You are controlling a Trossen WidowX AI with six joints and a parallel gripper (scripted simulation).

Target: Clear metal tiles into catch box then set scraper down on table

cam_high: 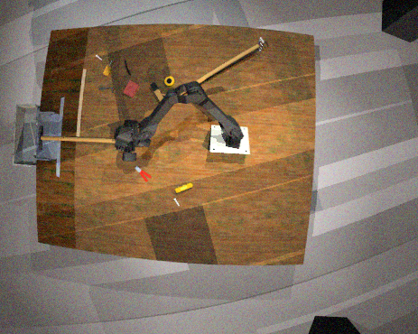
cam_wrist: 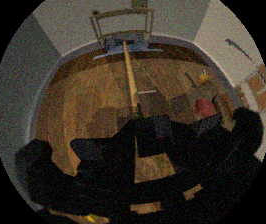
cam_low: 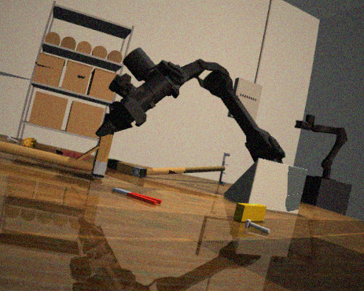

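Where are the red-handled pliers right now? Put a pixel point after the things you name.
In the top view, the red-handled pliers (cam_high: 140,171) (cam_low: 145,198) lie on the table between the claw (cam_high: 117,141) and the yellow block (cam_high: 184,188) (cam_low: 250,212).
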